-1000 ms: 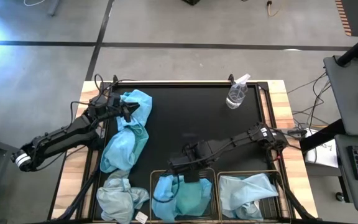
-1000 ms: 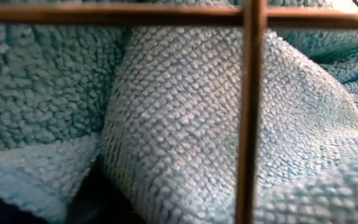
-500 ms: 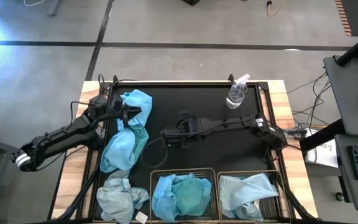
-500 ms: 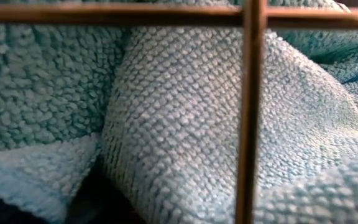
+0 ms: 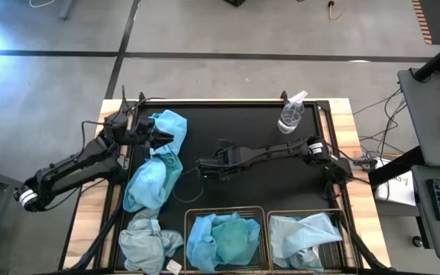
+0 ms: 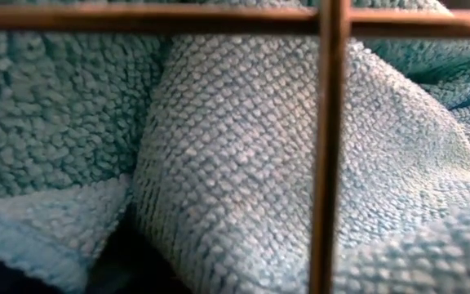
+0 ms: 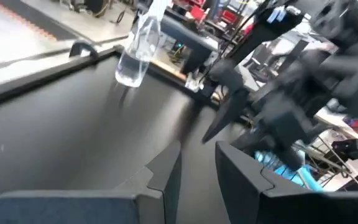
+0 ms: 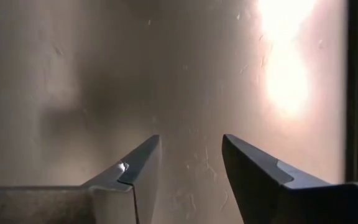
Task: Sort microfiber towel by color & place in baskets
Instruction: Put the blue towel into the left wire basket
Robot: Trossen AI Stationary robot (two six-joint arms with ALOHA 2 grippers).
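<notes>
Turquoise microfiber towels (image 5: 155, 164) lie bunched in a strip on the black mat at the left. A pale grey-blue towel (image 5: 147, 243) lies at the near left corner. Two wire baskets stand at the near edge: the left basket (image 5: 224, 211) holds turquoise towels (image 5: 221, 241), the right basket (image 5: 342, 229) a pale one (image 5: 304, 235). My left gripper (image 5: 161, 137) hovers over the strip's far end, open and empty (image 7: 197, 152). My right gripper (image 5: 202, 168) hangs open over the bare mat mid-table, nothing between its fingers (image 8: 191, 146). The low view shows only towels (image 6: 235, 163) behind basket wires (image 6: 329, 147).
A clear spray bottle (image 5: 290, 113) stands at the far right of the mat, also seen in the left wrist view (image 7: 137, 53). Bare black mat (image 5: 266, 191) lies between the baskets and the bottle. Cables run along the table's right edge (image 5: 342, 164).
My right gripper has gone from above the left basket toward the far and left, out over the middle of the mat, leaving the turquoise towel lying in that basket. My left arm's wrist has lifted slightly over the towel strip.
</notes>
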